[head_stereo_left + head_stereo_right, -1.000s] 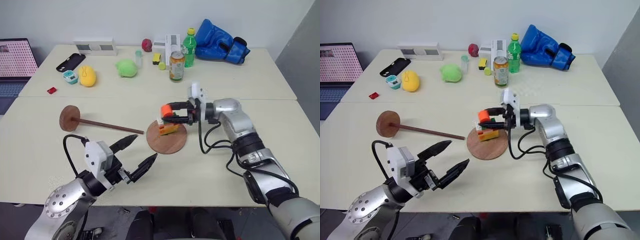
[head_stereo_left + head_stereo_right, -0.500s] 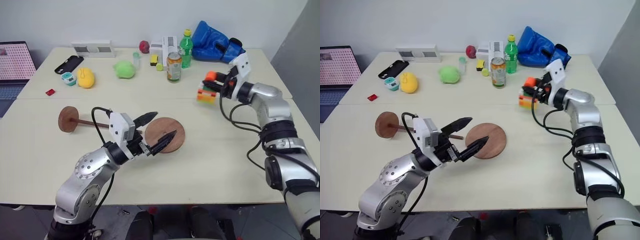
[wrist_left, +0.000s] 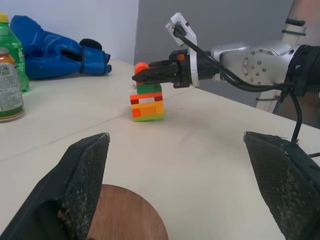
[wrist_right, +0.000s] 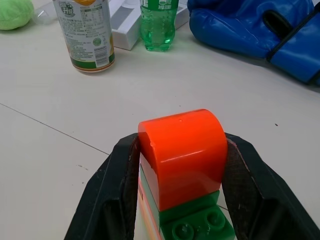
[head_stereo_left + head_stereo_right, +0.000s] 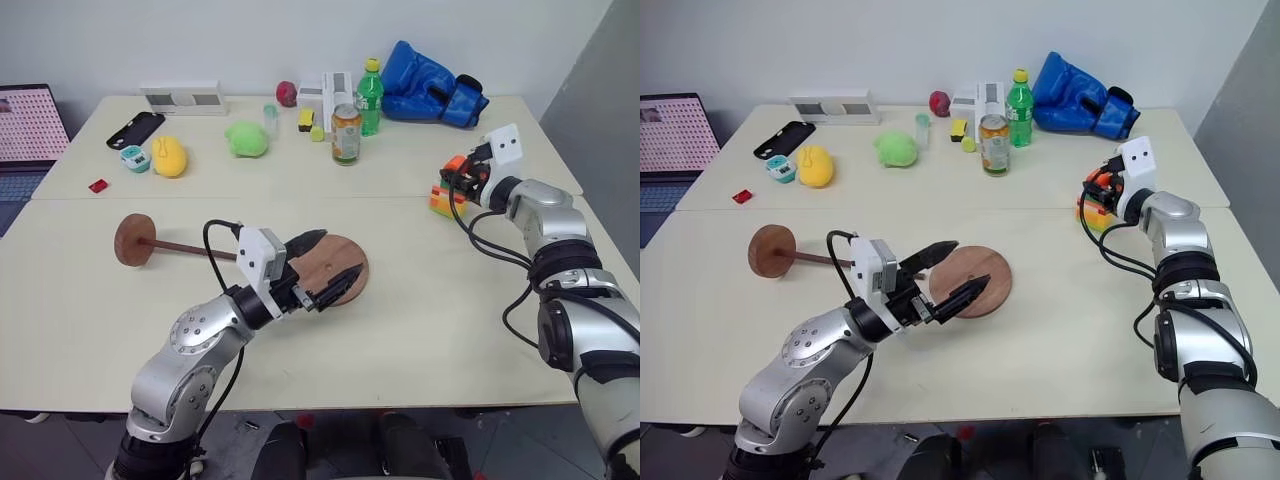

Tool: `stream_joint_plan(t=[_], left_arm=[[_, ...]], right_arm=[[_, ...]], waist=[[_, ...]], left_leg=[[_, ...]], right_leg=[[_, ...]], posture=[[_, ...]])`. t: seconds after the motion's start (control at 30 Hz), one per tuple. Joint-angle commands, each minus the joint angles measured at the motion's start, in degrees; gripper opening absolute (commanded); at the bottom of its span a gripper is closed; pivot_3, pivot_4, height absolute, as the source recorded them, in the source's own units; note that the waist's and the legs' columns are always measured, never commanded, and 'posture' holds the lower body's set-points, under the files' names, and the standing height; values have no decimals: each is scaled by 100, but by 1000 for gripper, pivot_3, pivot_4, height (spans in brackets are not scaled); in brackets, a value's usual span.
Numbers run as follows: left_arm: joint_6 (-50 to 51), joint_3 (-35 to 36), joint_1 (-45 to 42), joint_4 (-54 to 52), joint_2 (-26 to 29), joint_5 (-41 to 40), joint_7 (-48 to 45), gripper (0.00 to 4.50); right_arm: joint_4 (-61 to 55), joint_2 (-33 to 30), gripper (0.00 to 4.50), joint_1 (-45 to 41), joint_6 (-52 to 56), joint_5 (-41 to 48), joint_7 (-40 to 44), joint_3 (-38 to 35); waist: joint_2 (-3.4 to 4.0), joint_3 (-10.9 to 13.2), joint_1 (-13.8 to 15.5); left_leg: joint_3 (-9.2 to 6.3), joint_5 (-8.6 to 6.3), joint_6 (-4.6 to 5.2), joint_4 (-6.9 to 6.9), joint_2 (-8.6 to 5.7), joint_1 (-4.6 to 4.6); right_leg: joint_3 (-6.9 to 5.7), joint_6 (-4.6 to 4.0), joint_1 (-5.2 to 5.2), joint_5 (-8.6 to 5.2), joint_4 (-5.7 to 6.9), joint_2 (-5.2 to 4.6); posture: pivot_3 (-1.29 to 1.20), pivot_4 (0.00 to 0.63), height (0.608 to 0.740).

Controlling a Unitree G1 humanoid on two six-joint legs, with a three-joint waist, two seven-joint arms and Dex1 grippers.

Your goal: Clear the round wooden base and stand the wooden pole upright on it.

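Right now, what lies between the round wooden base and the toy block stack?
Bare table, seen in the left eye view, between the round wooden base and the toy block stack.

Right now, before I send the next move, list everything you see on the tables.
round wooden base: 1, reddish-brown, near table, bare
wooden pole: 1, dark brown, lying left of base
toy block stack: 1, orange-green-yellow, right side
soda can: 1, far table
green bottle: 1, beside can
boxing gloves: blue, far right
green plush: 1
yellow toy: 1
phone: 1, black
laptop: 1, far left
left gripper: open over base
right gripper: on the block stack
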Motion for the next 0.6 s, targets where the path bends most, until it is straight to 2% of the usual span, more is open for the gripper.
stream_joint_plan(t=[0.03,0.23,0.43,0.5,0.6], left_arm=[[-33,82,18,-209,23,-58,-20,4500],[-62,57,133,-253,0,-59,-21,4500],[76,327,266,-237,-23,-137,235,4500],[326,752,271,-206,-196,-377,777,4500],[652,1511,387,-242,-577,-654,1825,4500]], right_arm=[[-37,-94,2969,-98,-6,46,43,-160],[-145,-146,4405,-102,43,65,103,-208],[-862,-321,4456,50,261,144,306,-282],[-1486,-443,4456,229,279,134,429,-242],[-3097,-516,4456,689,734,356,506,-295]], waist=[[0,0,1],[0,0,1],[0,0,12],[0,0,25],[0,0,32]], left_leg=[[0,0,0,0,0,0],[1,0,0,-1,1,0],[-1,0,0,-1,1,-2],[-1,0,0,0,0,-2],[-4,-1,1,0,4,-4]], right_leg=[[0,0,0,0,0,0],[1,0,0,0,0,0],[-1,0,-1,0,0,0],[0,0,-2,0,0,-1],[-3,0,-2,0,-1,-2]], posture=[[0,150,740],[0,150,740],[0,150,740],[0,150,740],[0,150,740]])
